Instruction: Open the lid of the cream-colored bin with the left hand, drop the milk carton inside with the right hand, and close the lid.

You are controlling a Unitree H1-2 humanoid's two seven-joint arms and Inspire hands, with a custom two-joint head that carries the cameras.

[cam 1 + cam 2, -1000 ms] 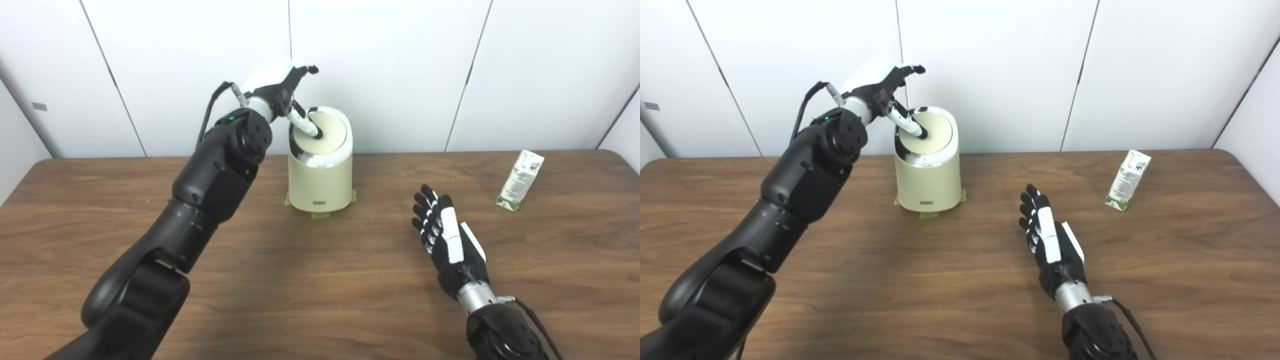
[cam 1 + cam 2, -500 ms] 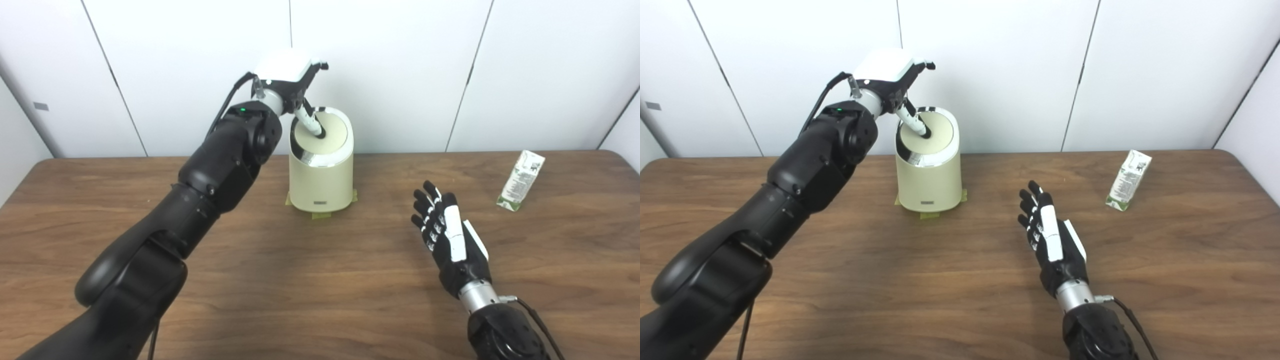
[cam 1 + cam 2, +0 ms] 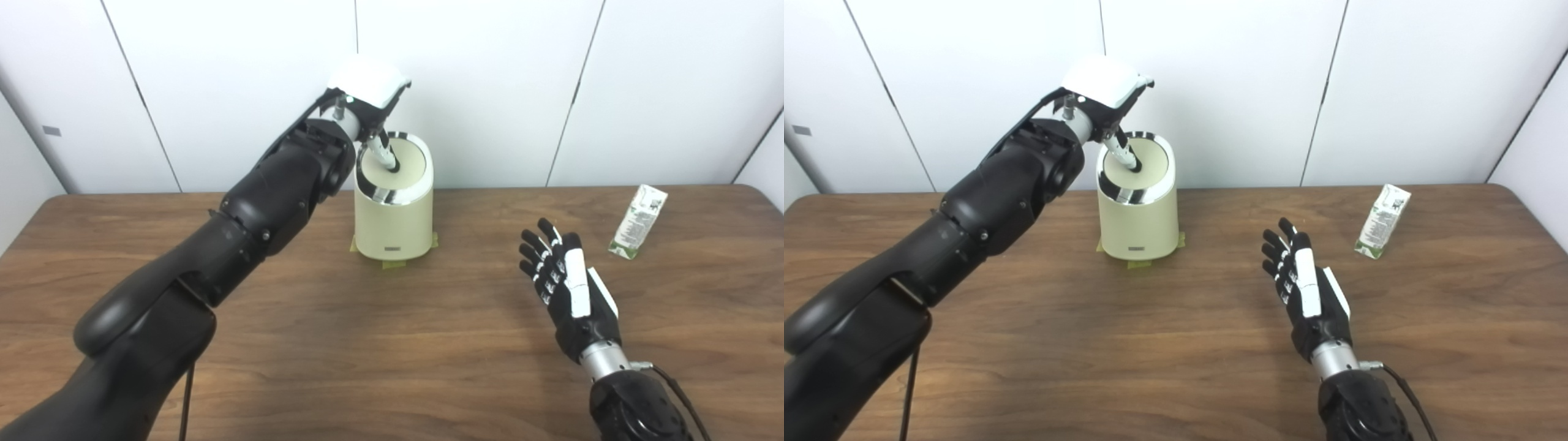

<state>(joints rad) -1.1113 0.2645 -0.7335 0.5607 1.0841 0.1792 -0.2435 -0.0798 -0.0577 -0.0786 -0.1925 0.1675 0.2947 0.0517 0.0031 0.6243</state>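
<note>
The cream-colored bin (image 3: 392,226) stands upright at the back middle of the table. Its round lid (image 3: 409,170) sits inside a chrome rim. My left hand (image 3: 369,86) hovers over the bin's back left, back of the hand up, with one digit (image 3: 382,153) pointing down and touching the lid; it holds nothing. The other digits are mostly hidden behind the hand. The milk carton (image 3: 638,222), white and green, stands upright on the table at the far right. My right hand (image 3: 566,285) is open and empty, fingers spread, between the bin and the carton and apart from both.
The brown wooden table (image 3: 367,343) runs the full width. Strips of tape (image 3: 392,264) show under the bin's base. White wall panels stand close behind the bin. My left arm stretches diagonally across the table's left half.
My left hand has turned and shifted right over the bin, its digit staying on the lid. My right hand has drifted a little right, toward the carton. Bin and carton have not moved.
</note>
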